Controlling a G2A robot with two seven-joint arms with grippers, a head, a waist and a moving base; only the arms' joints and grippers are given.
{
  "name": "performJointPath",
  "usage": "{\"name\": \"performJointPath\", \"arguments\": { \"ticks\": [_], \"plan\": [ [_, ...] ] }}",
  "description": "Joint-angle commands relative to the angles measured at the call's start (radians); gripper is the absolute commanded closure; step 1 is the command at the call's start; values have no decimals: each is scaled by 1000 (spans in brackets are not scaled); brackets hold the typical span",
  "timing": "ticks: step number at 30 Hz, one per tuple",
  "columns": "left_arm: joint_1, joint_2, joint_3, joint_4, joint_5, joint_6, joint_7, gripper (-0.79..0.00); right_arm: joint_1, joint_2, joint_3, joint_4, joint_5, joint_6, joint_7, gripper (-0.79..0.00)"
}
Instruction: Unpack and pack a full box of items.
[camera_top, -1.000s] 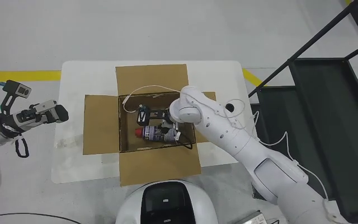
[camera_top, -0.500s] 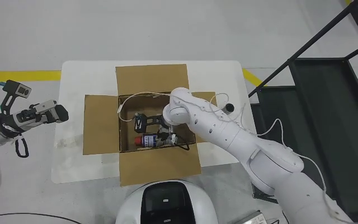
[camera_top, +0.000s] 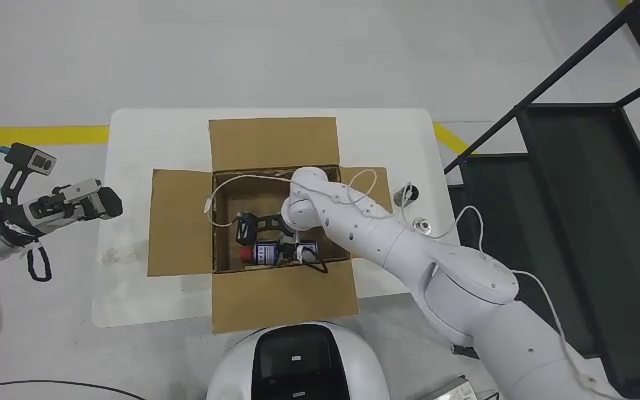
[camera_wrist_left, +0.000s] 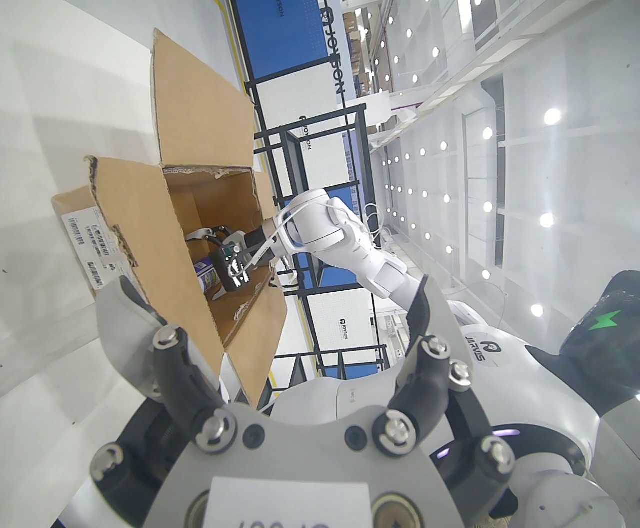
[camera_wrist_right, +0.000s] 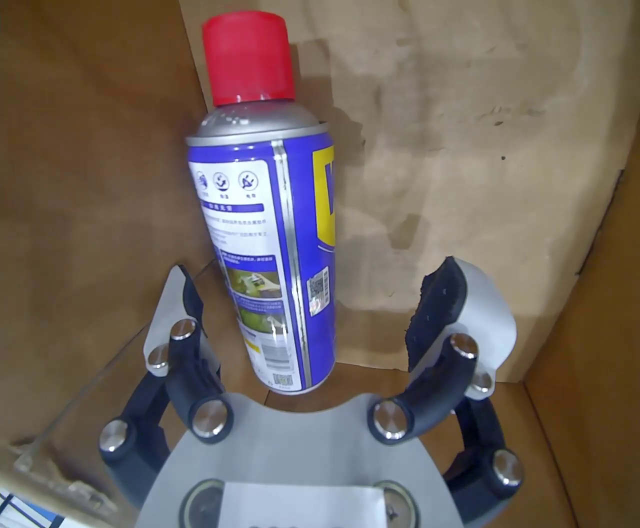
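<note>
Spray can (camera_wrist_right: 270, 240) lies inside the box (camera_top: 180, 225), not yet gripped between the right claw's (camera_wrist_right: 313, 280) spread fingers, so unpacking seems unfinished, while the left claw (camera_wrist_left: 272, 292) hangs open well outside the box.

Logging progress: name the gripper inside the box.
The right gripper, open jaws either side of the spray can inside the cardboard box; the left gripper hangs outside it.

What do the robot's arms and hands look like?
The right arm is glossy white, rounded and thick, with a thin white cable looping along it. The right hand and left hand each have two pale grey fingers with black pads, black links, silver bolts and a grey base plate carrying a white label.
</note>
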Motion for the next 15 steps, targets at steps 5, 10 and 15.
{"name": "performJointPath", "arguments": {
  "ticks": [5,10,15],
  "plan": [
    [0,0,0,0,0,0,0,-785,22,-45,-20,88,-11,15,-29,-302],
    [0,0,0,0,0,0,0,-785,40,-73,-25,142,-10,6,-45,0],
    [0,0,0,0,0,0,0,-785,58,-91,-20,184,-15,18,-66,0]
  ]
}}
